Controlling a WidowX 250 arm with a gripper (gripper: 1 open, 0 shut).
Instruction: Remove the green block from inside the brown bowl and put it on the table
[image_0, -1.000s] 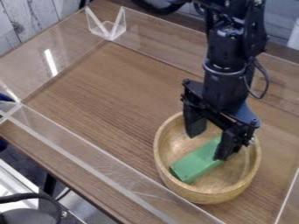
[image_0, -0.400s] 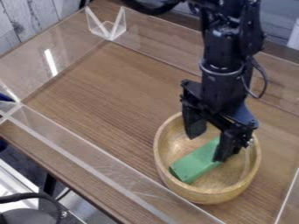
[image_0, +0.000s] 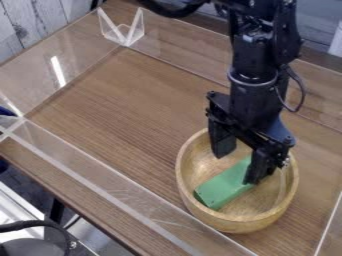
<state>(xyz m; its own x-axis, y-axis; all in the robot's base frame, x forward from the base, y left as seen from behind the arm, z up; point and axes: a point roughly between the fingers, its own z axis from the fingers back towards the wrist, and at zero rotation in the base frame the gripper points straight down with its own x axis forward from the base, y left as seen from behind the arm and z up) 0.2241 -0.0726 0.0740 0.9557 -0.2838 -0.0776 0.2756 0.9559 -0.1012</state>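
A clear acrylic wall (image_0: 94, 185) is running along the near edge of the tabletop (image_0: 120, 110). Toward the near right corner, the brown bowl (image_0: 241, 215) is sitting with the green block (image_0: 222, 188) lying tilted inside it. The black end effector (image_0: 250, 150) is pointing straight down into the bowl, fingers spread wide, apparently straddling the block's upper end without gripping. A clear bracket (image_0: 122, 28) is standing at the far edge.

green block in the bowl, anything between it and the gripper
Nothing visible. The open gripper hangs inside the brown bowl, pointing down over the upper end of the green block, with no object between them. Only the bowl separates the block from the table.
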